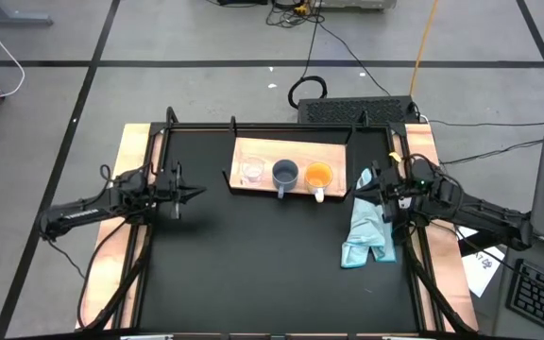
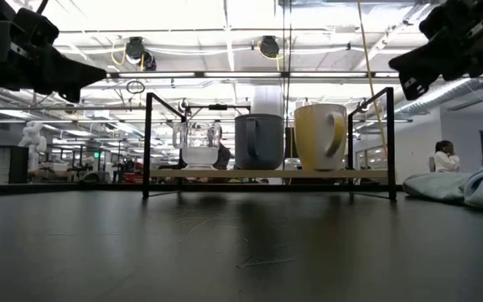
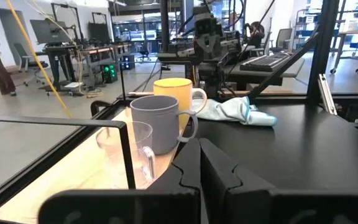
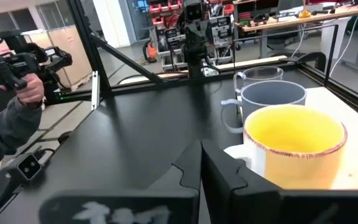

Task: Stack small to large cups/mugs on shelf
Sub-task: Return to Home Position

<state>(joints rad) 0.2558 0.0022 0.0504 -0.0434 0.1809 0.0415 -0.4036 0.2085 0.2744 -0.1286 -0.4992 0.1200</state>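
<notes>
High view: cups (image 1: 284,173) stand on the shelf (image 1: 263,149); left gripper (image 1: 195,192) and right gripper (image 1: 359,189), both closed and empty, should retreat without brushing them.

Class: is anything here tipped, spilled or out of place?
No spill: the glass cup, grey mug and orange mug stand upright on the shelf. Only a crumpled blue cloth lies beside it.
</notes>
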